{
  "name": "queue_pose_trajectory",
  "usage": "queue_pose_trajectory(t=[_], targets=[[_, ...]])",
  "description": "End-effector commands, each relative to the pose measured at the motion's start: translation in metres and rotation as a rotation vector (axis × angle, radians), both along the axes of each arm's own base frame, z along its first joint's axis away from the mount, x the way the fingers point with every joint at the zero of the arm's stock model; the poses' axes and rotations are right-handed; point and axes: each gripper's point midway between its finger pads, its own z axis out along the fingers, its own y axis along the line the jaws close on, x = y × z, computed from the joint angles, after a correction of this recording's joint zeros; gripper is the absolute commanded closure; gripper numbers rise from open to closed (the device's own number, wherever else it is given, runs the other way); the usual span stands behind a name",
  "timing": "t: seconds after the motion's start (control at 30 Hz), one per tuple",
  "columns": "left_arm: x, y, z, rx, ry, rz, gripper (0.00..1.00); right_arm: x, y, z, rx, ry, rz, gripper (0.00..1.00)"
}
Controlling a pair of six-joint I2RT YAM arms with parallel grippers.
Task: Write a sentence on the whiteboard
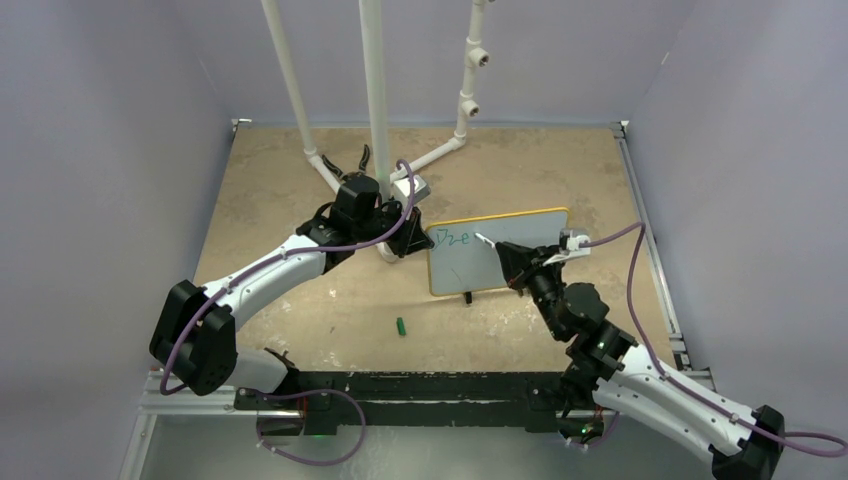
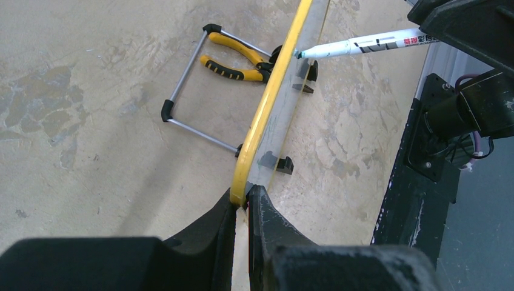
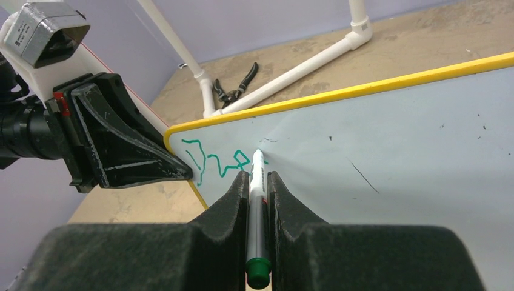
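Top external view is showing the whiteboard [image 1: 455,272] being stood upright a little right of the middle of the table [image 1: 270,200], well apart from every edge, with its face being turned toward the near edge. The left gripper [image 1: 413,238] is being clamped on the board's left edge. By judgement, the board is being steadied there so that it is not tipped or pushed back by the pressure of writing. The right gripper [image 1: 508,260] is being closed around a marker [image 1: 484,241]. Its tip is being pressed to the upper left of the board, just right of the sentence [image 1: 455,238]. Only a few green letters are being shown, so most of the writing is judged to be undone. A small green cap [image 1: 401,326] is being seen on the table between the board and the near edge, touching neither.

Detail that is being lost from above is being supplied by the right wrist view. The green strokes are being read roughly as "Dre", and the marker is being held lengthwise between both fingers with its tip touching the white face. In the left wrist view the board is being seen edge-on, with its yellow rim being pinched at the corner between the two jaws. Behind the board, on the side toward the far edge, a wire stand [image 2: 188,91] and yellow-handled pliers [image 2: 236,60] are being revealed. Neither is being made out from above.
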Motion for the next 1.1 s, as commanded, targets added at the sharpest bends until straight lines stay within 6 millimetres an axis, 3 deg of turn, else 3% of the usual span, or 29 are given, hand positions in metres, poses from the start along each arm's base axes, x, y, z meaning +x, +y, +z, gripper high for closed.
queue_pose_trajectory(t=[0.0, 0.2, 0.6, 0.8, 1.07], targets=[[0.011, 0.006, 0.0, 0.012, -0.046, 0.024, 1.0, 0.004, 0.002, 0.014, 0.001, -0.039, -0.006, 1.0], [0.011, 0.006, 0.0, 0.013, -0.046, 0.025, 1.0, 0.003, 0.012, -0.001, -0.029, 0.0, 0.035, 1.0], [0.011, 0.006, 0.001, 0.012, -0.047, 0.025, 1.0, -0.002, 0.001, -0.025, -0.05, 0.083, 0.009, 1.0], [0.011, 0.006, 0.0, 0.013, -0.048, 0.025, 1.0, 0.0, -0.001, -0.02, -0.036, 0.069, -0.007, 1.0], [0.011, 0.007, 0.0, 0.015, -0.049, 0.026, 1.0, 0.005, -0.002, 0.002, -0.007, 0.008, -0.032, 1.0]])
